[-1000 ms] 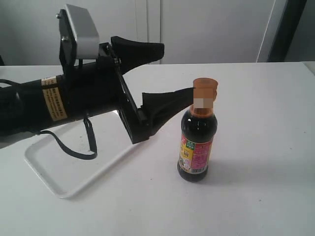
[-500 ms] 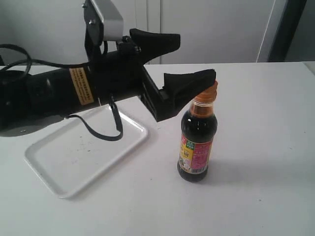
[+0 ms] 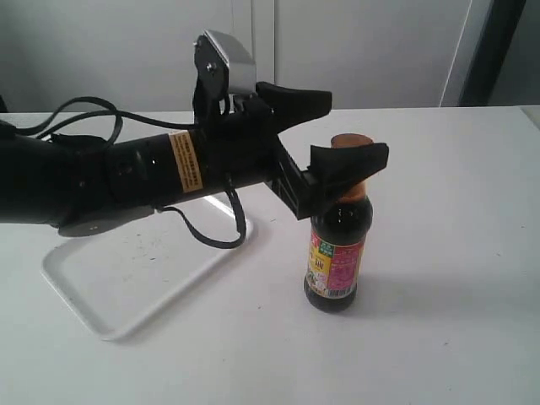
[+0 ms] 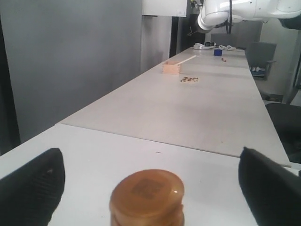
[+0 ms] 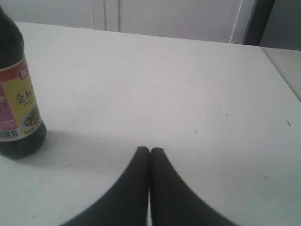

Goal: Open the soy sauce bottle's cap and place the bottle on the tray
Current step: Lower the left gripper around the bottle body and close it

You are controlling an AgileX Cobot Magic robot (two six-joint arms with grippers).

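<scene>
Left gripper [image 3: 354,126] was up at cap height with its jaws wide apart, one finger on each side of the cap [image 4: 146,195] and clear air on both sides in the wrist view. The cap looked shut. From the exterior view the nearer finger crossed in front of the neck, and I couldn't tell if it was touching.

The soy sauce bottle [image 3: 338,253] stood upright on the table [image 3: 439,253], not on the tray [image 3: 126,287], which lay near the bottle on the left arm's side. Right gripper [image 5: 150,155] had its jaws pressed together on nothing, low over the table a bit off from the bottle.

What worried me: nothing was bracing that bottle. It's tall with a narrow base, so I figured any sideways nudge at the cap, or an off-centre squeeze, could tip it or skid it. And prying a flip-top on an unheld bottle would likely lift it instead. If it went over with the cap open, soy sauce everywhere.
</scene>
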